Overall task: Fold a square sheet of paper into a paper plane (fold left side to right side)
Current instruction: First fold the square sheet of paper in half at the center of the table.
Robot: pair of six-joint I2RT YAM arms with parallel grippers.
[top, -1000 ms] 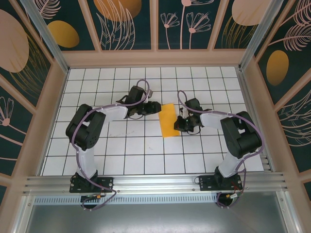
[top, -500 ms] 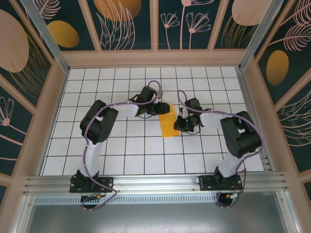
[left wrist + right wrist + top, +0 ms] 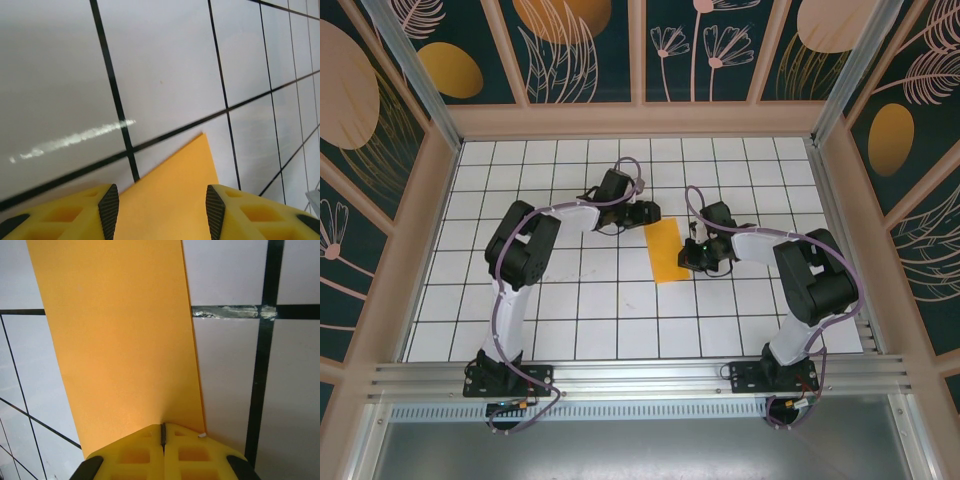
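The square sheet of paper [image 3: 665, 250] lies flat on the white grid table, folded into a narrow orange-yellow rectangle about one tile wide. My left gripper [image 3: 645, 213] hovers open at the paper's far left corner. In the left wrist view the far right corner pokes out between the two pads [image 3: 109, 210], which stand well apart and touch nothing. My right gripper [image 3: 693, 252] is shut at the paper's right edge, toward its near end. In the right wrist view its closed tips [image 3: 162, 432] sit on the paper [image 3: 120, 340], just inside that edge.
The grid table [image 3: 570, 300] is ringed by a low wooden frame [image 3: 640, 120] and dark patterned walls. A worn, taped spot [image 3: 232, 312] marks a grid line just right of the paper. Open tiles lie in front of both arms.
My left gripper swung right to the paper's left edge, then drew back to its far left corner. The right gripper and the paper stayed put.
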